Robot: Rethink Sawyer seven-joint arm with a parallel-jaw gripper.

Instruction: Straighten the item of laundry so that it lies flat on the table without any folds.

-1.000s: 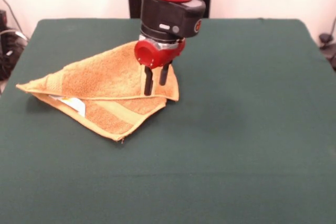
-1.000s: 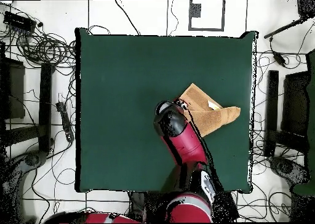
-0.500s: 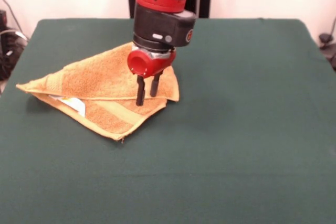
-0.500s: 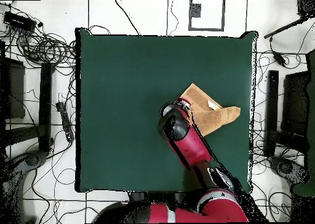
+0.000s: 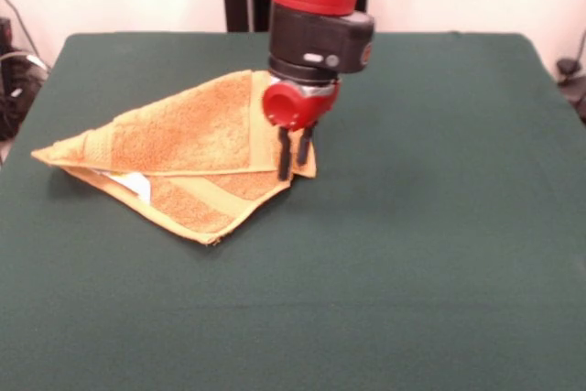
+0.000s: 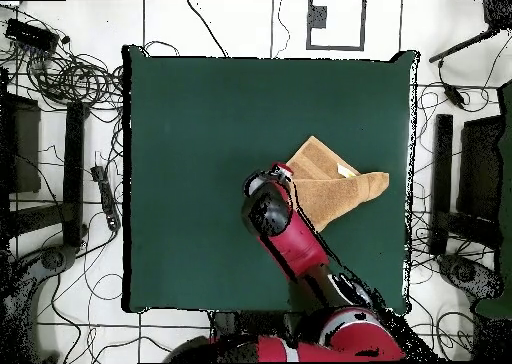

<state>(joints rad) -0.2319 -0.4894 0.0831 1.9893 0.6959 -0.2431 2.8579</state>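
Arm vertical, gripper (image 5: 293,155) pointing down, fully open.

The scene is viewed from two cameras. In the front view the table (image 5: 439,254) is seen from across it, at a moderate downward angle, close enough that its near edge is cut off. In the overhead view the whole table (image 6: 200,160) is seen from straight above, with surrounding floor (image 6: 70,330) included. The towel (image 5: 174,148) (image 6: 335,185) and gripper (image 5: 295,157) are shared by both
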